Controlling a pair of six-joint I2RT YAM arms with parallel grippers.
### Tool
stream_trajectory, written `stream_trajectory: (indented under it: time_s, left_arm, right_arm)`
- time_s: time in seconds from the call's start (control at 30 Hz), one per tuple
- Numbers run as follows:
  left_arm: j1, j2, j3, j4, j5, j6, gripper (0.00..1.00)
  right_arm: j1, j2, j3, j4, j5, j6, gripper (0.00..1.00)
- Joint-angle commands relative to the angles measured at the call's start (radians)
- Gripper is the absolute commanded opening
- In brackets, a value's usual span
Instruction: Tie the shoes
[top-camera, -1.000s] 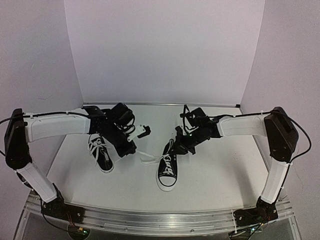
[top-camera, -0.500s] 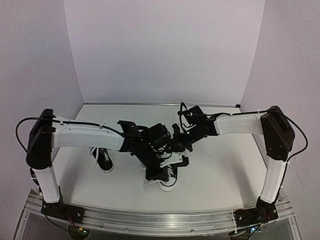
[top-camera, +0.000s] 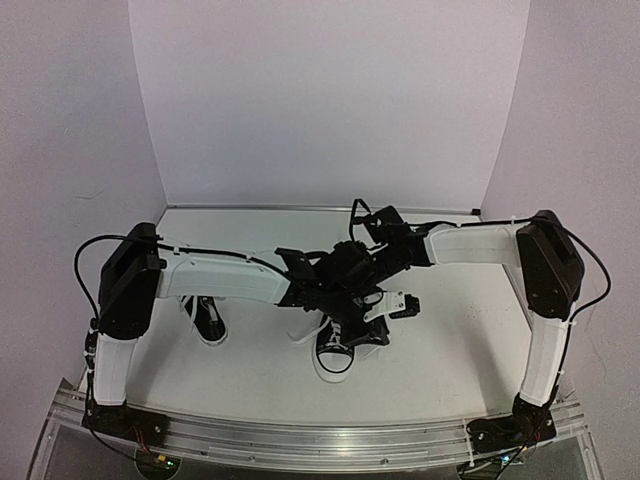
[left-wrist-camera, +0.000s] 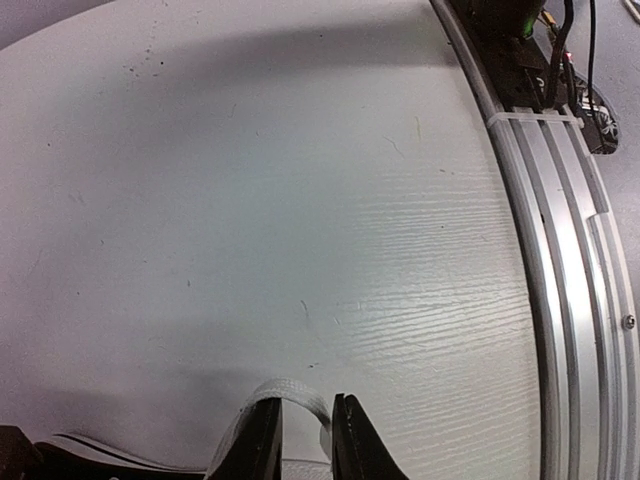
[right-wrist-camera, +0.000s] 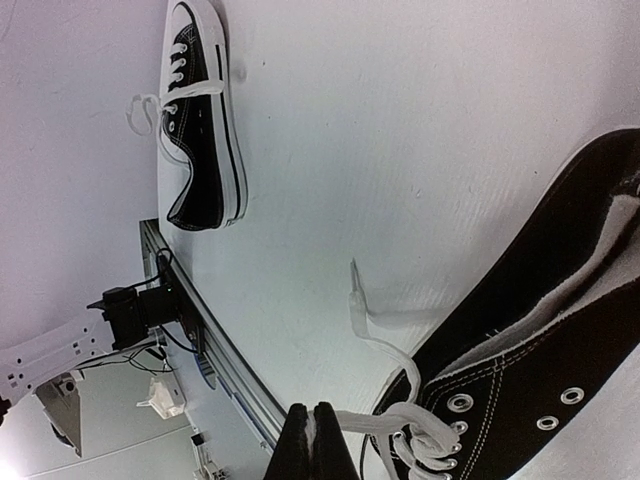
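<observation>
**Grip squarely, then draw**

The near black canvas sneaker (top-camera: 334, 352) lies at 6 o'clock on the white counter (top-camera: 450, 365). The left tool (left-wrist-camera: 303, 402) stands slightly apart around a looped white flat lace (left-wrist-camera: 290, 388); close squarely before pulling. The right tool (right-wrist-camera: 308, 408) is clamped on a lace strand (right-wrist-camera: 375, 420) from the eyelets; keep it taut. The second black sneaker (top-camera: 205, 318) lies at 9 o'clock.

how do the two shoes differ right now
The left shoe lies alone with no gripper near it; the middle shoe has the left gripper and right gripper at it. The left shoe's laces lie loose and untouched; a lace of the middle shoe is pinched in the shut right gripper. Shared: both are black with white soles, and neither is tied.
</observation>
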Motion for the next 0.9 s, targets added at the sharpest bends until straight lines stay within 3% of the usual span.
stream_trajectory:
  time_s: [0.0,0.23,0.4,0.6,0.73,0.87]
  left_arm:
    - [0.006,0.013,0.053,0.069,-0.008,-0.012,0.34]
    - [0.008,-0.063,0.035,0.015,-0.019,-0.029,0.43]
    - [0.037,-0.289,-0.206,0.072,-0.068,-0.140,0.49]
    - [0.146,-0.554,-0.497,0.154,-0.138,-0.369,0.57]
    - [0.223,-0.687,-0.627,0.193,-0.198,-0.511,0.67]
    - [0.234,-0.768,-0.690,0.203,-0.268,-0.561,0.76]
  right_arm:
    - [-0.011,-0.003,0.016,-0.004,-0.036,-0.023,0.00]
    - [-0.012,0.013,0.031,-0.007,-0.042,-0.023,0.00]
    - [0.000,0.027,0.057,-0.006,-0.038,-0.013,0.07]
    - [0.052,0.087,0.102,-0.007,-0.021,0.013,0.19]
    - [0.079,0.126,0.131,-0.011,-0.017,0.023,0.24]
    - [0.102,0.151,0.161,-0.029,-0.021,0.029,0.37]
